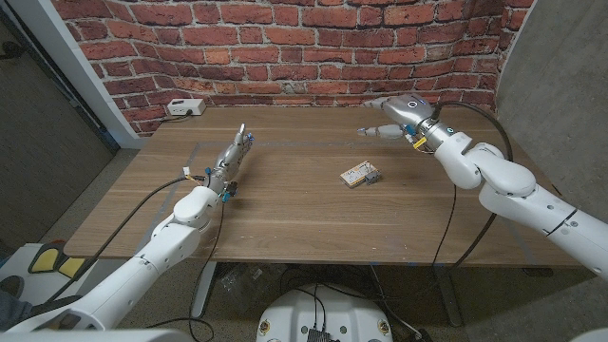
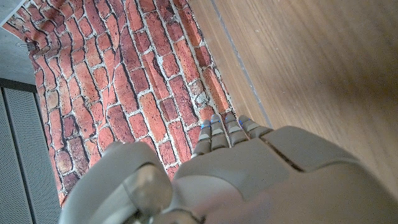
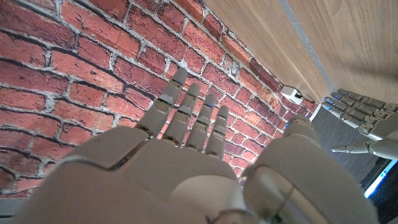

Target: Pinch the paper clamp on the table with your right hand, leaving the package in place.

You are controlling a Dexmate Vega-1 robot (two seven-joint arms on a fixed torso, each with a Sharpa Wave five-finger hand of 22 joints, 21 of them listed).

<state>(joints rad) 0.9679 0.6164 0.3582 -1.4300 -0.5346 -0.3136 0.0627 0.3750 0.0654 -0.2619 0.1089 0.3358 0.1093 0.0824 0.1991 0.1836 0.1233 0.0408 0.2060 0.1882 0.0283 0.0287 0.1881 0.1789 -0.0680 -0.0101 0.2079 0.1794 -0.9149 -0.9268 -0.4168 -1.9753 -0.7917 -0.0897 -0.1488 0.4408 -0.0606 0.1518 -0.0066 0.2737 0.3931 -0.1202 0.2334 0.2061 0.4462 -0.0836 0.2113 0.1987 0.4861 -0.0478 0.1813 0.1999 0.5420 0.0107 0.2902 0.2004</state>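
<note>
The right robot hand (image 1: 388, 118) is raised over the far right part of the desk (image 1: 285, 204), near the brick wall (image 1: 285, 47), its arm reaching in from the lower right with a cable trailing beneath it. Its fingers are spread and extended, pointing toward the left along the wall, and it holds nothing; in the right wrist view the same right robot hand (image 3: 186, 155) shows its fingers (image 3: 186, 115) straight and slightly apart against the bricks. The left robot hand (image 1: 233, 157) sits over the left middle of the desk, fingers stretched out straight toward the wall and close together, empty as well; it does not touch the wood. In the left wrist view the left robot hand (image 2: 249, 168) shows its fingertips (image 2: 224, 130) reaching toward the seam between desk and wall. The package (image 1: 357, 176) is a small flat tan pack with pale printing, lying on the desk right of centre, tilted a little. The paper clamp (image 1: 372, 175) is a small dark and grey piece touching the package's right end; its exact shape is too small to make out. Both lie nearer the front of the desk than the right robot hand, well apart from it, and well apart from the left one. A white power strip (image 1: 183, 108) rests at the far left corner by the wall.
</note>
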